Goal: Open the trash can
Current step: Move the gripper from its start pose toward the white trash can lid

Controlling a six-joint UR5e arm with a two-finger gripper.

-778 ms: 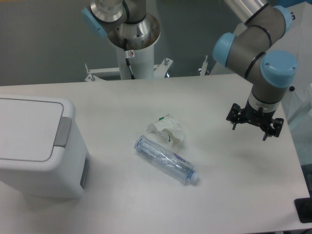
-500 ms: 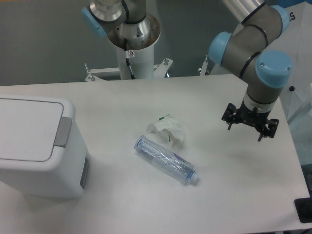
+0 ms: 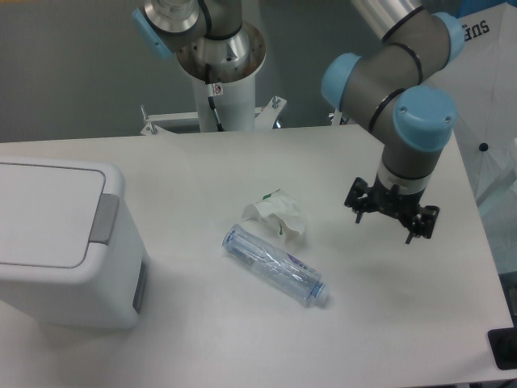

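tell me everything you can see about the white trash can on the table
The trash can is a large boxy bin of smooth white plastic with rounded corners, standing upright at the left edge of the table, partly cut off by the frame. Its flat white lid is shut. A grey push-button strip sits on the rim at the lid's right side, and a greyish recess shows on the right wall. Nothing touches it; the gripper hangs far to its right.
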